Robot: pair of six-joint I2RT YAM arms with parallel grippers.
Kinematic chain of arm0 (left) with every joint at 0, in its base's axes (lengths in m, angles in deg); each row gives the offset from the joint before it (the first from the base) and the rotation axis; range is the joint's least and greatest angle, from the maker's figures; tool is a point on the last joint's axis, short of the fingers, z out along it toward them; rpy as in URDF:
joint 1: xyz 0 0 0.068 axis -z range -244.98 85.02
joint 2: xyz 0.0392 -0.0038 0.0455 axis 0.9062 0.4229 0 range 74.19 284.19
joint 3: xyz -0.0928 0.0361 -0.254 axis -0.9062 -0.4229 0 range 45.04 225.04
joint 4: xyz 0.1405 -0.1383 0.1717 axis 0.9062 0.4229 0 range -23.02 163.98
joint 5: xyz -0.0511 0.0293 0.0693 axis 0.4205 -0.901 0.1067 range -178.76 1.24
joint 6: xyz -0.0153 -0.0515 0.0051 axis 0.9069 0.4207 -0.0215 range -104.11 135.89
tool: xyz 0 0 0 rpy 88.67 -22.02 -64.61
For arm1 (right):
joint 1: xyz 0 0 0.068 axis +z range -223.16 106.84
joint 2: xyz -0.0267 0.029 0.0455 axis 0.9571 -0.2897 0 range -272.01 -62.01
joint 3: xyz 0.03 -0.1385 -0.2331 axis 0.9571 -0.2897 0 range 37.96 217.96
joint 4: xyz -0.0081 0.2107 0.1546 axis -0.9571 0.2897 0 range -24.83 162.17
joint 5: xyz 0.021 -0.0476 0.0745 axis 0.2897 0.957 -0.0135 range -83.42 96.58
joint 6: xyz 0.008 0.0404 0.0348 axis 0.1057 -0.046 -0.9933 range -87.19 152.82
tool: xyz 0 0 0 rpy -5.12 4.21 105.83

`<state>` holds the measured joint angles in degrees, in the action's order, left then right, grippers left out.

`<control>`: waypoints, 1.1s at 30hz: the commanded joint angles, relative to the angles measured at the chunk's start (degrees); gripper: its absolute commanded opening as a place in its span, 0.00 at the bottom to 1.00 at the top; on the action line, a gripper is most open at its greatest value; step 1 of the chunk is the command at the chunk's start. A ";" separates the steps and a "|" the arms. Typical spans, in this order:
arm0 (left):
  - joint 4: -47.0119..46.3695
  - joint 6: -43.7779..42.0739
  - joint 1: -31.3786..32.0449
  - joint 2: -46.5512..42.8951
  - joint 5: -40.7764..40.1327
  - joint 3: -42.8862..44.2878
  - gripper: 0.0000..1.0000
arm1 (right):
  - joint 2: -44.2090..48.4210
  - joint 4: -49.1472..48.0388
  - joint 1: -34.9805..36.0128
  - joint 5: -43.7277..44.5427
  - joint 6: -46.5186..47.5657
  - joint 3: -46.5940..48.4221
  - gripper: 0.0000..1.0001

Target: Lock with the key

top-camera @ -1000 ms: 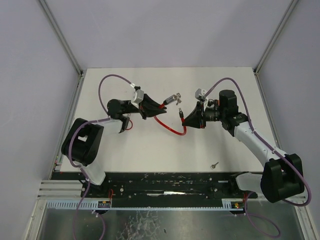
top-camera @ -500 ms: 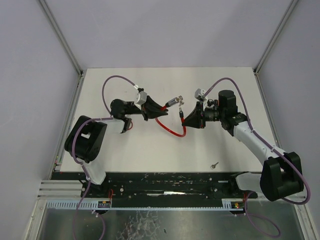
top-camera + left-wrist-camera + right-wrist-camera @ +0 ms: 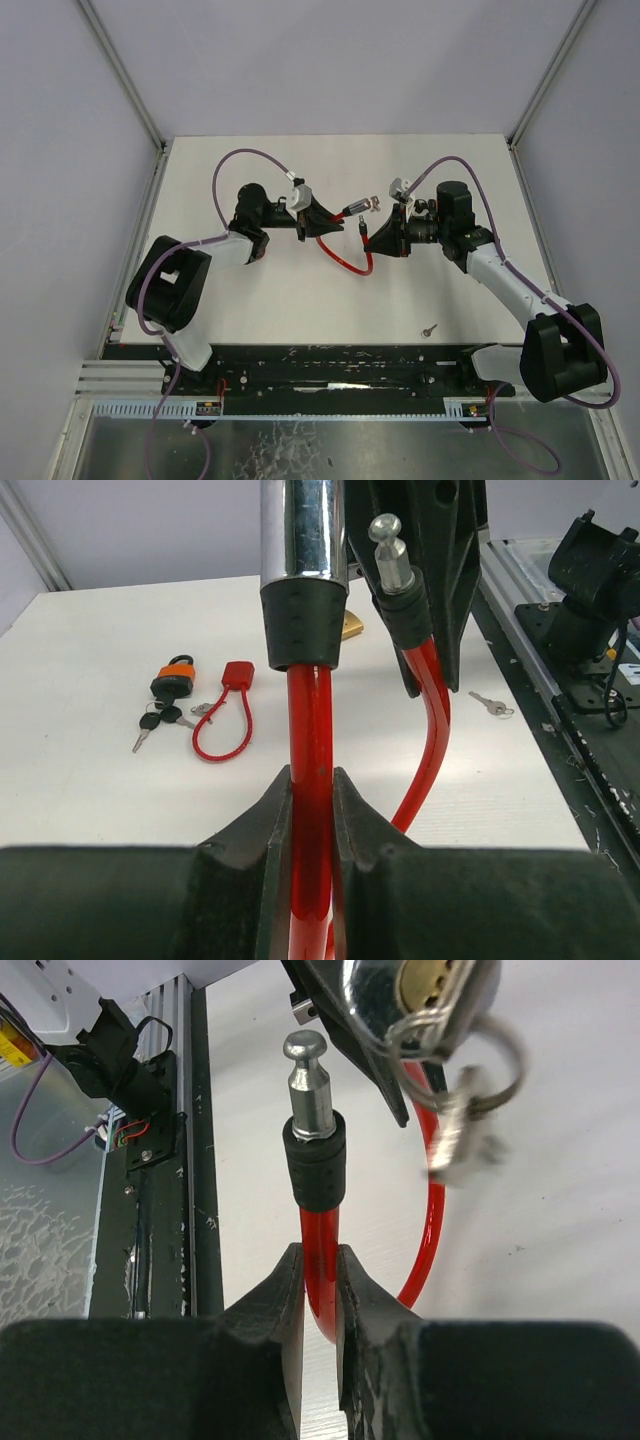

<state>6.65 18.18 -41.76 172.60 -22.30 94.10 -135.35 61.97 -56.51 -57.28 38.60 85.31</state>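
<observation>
A red cable lock [image 3: 345,262] hangs between both grippers above the table. My left gripper [image 3: 318,222] is shut on the cable [image 3: 311,810] just below the chrome lock barrel [image 3: 303,540]. My right gripper [image 3: 374,237] is shut on the cable's other end [image 3: 320,1245], just below its black collar and metal pin [image 3: 307,1070]. The pin [image 3: 389,540] stands close beside the barrel, apart from it. In the right wrist view the barrel's brass keyhole end [image 3: 430,990] carries a ring with blurred keys [image 3: 462,1130].
A loose key [image 3: 429,329] lies near the front edge, also in the left wrist view [image 3: 490,704]. An orange padlock [image 3: 174,677] with keys [image 3: 155,721], a small red cable lock [image 3: 236,677] and a brass padlock [image 3: 351,626] lie on the table.
My left gripper has moved right with the lock barrel, bringing it closer to the pin. The right gripper has barely moved.
</observation>
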 commanded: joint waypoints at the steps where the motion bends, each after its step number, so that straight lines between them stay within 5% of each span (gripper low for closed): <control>1: 3.09 -5.12 0.31 -2.42 -0.42 1.22 0.00 | -0.27 -1.79 -0.46 2.07 -0.16 0.68 0.00; 25: 5.49 -6.21 0.34 -2.92 1.50 1.74 0.00 | -1.58 -0.20 -0.43 1.81 0.59 1.08 0.00; 33: -3.19 4.14 0.08 -2.61 -2.88 1.41 0.00 | 0.64 -2.35 -0.46 4.99 3.44 -0.90 0.00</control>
<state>11.65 16.45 -41.78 170.98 -22.43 94.19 -137.06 62.78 -56.51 -55.86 39.38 84.98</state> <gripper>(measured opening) 0.115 0.187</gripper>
